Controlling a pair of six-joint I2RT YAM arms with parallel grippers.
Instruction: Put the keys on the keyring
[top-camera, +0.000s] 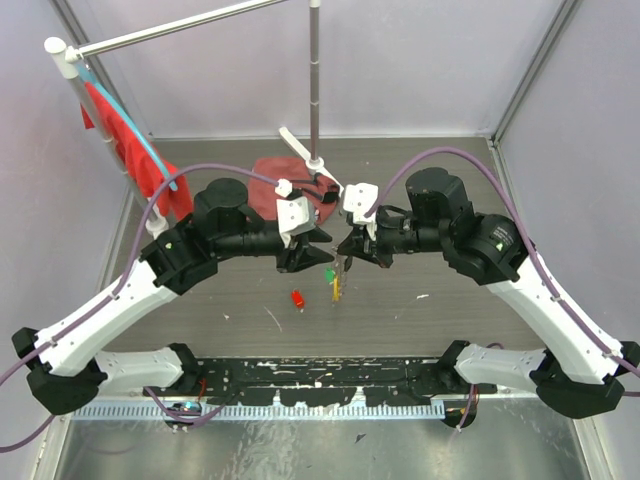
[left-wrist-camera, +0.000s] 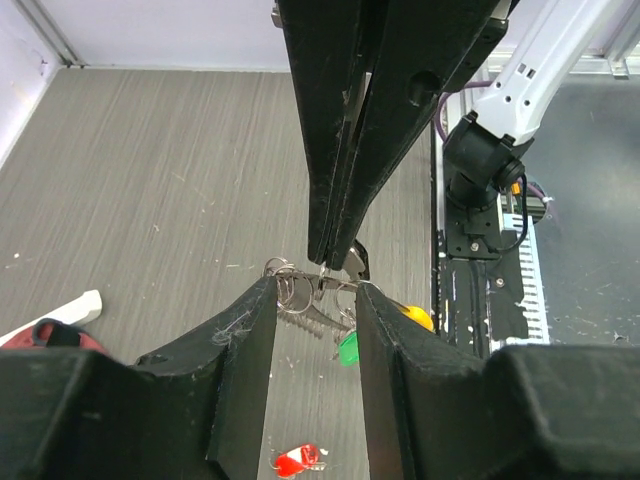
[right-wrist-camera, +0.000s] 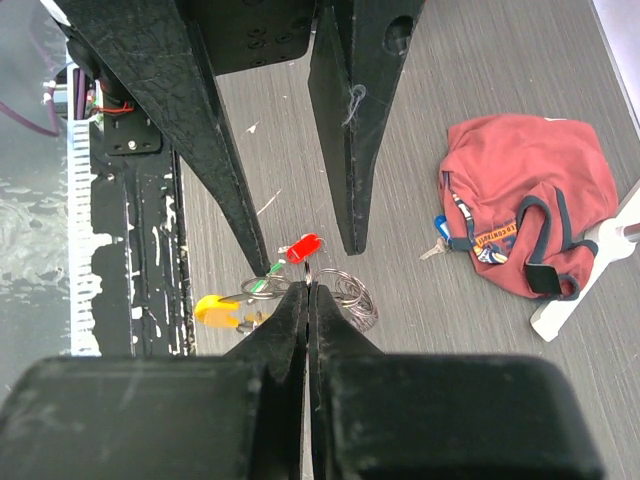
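Observation:
My right gripper (top-camera: 350, 250) is shut on the thin silvery keyring (right-wrist-camera: 350, 296) and holds it above the table; its tips (right-wrist-camera: 308, 288) pinch the wire. A green-tagged key (left-wrist-camera: 348, 348) and a yellow-tagged key (left-wrist-camera: 418, 316) hang from the ring (left-wrist-camera: 298, 292). My left gripper (top-camera: 312, 250) is open. Its fingertips (left-wrist-camera: 315, 285) stand either side of the ring, facing the right gripper. A red-tagged key (top-camera: 297, 298) lies loose on the table below and also shows in the left wrist view (left-wrist-camera: 298, 460). A blue-tagged key (right-wrist-camera: 440, 226) lies beside the red cloth.
A crumpled red cloth (top-camera: 285, 180) lies behind the grippers, next to the white-footed metal pole stand (top-camera: 315, 90). A red rag hangs from a rod at the back left (top-camera: 125, 140). A black rail (top-camera: 320, 375) runs along the near edge.

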